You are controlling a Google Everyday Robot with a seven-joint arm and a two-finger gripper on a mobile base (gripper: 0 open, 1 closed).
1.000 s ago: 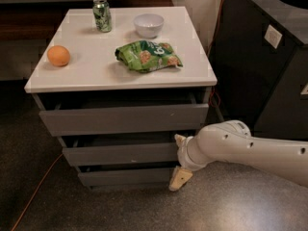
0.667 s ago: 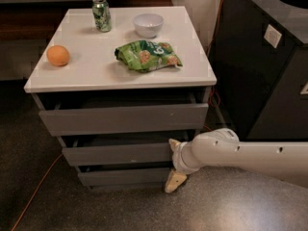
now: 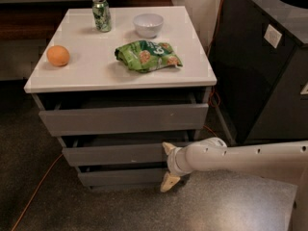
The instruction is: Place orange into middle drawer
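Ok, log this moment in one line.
end effector: open, empty, at middle drawer front, right side | orange: on cabinet top, left | step: orange not yet placed

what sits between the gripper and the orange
Camera view: the top drawer's front and bare tabletop. The gripper sits down at the middle drawer's front; the orange is on top.

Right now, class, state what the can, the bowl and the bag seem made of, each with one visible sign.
Can: likely metal, printed green; silvery top rim. Bowl: white, smooth, ceramic or plastic; cannot tell which. Bag: thin glossy film, crinkled with highlights. The tool sits low, at the front of the middle drawer.
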